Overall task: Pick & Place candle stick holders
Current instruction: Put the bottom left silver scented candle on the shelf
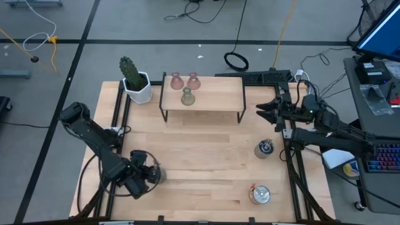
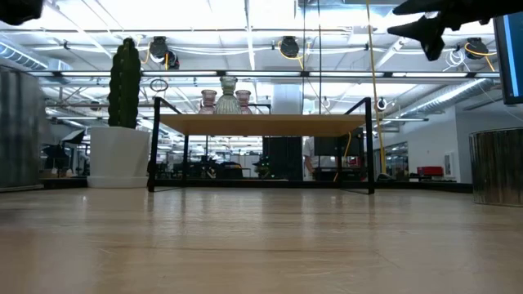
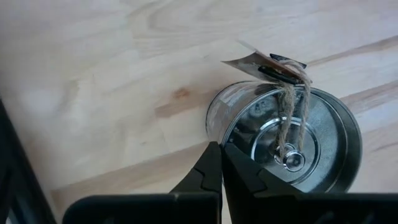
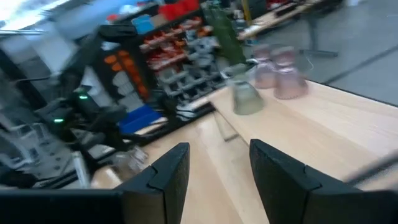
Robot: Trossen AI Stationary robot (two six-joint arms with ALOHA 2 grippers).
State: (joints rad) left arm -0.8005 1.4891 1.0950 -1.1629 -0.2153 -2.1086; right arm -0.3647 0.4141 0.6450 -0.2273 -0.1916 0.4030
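High view: my left tool [image 1: 152, 175], clenched shut, sits at the wooden bench's [image 1: 200, 140] near-left edge holding a shiny round silver metal holder [image 3: 292, 140]. My right tool [image 1: 262, 111], released, hovers over the bench's right part, with bare bench between them. Two pale pink cone-shaped glass holders [image 1: 184, 80] and one olive-green cone-shaped glass holder [image 1: 187, 96] stand on the black-framed wooden shelf [image 1: 219, 100].

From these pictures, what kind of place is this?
Probably a robotics lab or workshop: cables lie on the floor, parts bins fill shelves behind, and a keyboard sits beside the table.

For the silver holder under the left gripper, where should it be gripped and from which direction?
The silver holder is held off the table by the left gripper, open top up, with a twine-tied tag across its centre. Probably best to come straight down and pinch the thin rim wall, one finger inside, one outside, away from the twine. The left gripper is shut at the rim's near side.
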